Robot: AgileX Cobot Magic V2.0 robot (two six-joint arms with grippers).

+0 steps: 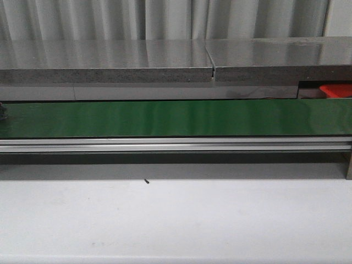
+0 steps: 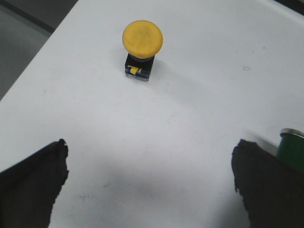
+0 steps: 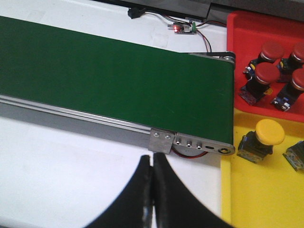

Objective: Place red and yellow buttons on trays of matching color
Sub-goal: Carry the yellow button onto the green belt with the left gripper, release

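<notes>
In the left wrist view a yellow button (image 2: 142, 38) with a black base stands upright on the white table. My left gripper (image 2: 149, 152) is open and empty, well short of it. My right gripper (image 3: 152, 161) is shut and empty over the white table, just before the belt's end. The red tray (image 3: 247, 28) holds several red buttons (image 3: 267, 72). A yellow tray (image 3: 256, 190) adjoins it and holds a yellow button (image 3: 269, 131). A corner of the red tray (image 1: 336, 89) shows in the front view. Neither gripper shows there.
The long green belt (image 1: 176, 118) with its metal rail crosses the front view and ends beside the trays (image 3: 118, 76). The belt's other end shows by my left gripper's right finger. A small circuit board with wires (image 3: 183, 28) lies behind the belt.
</notes>
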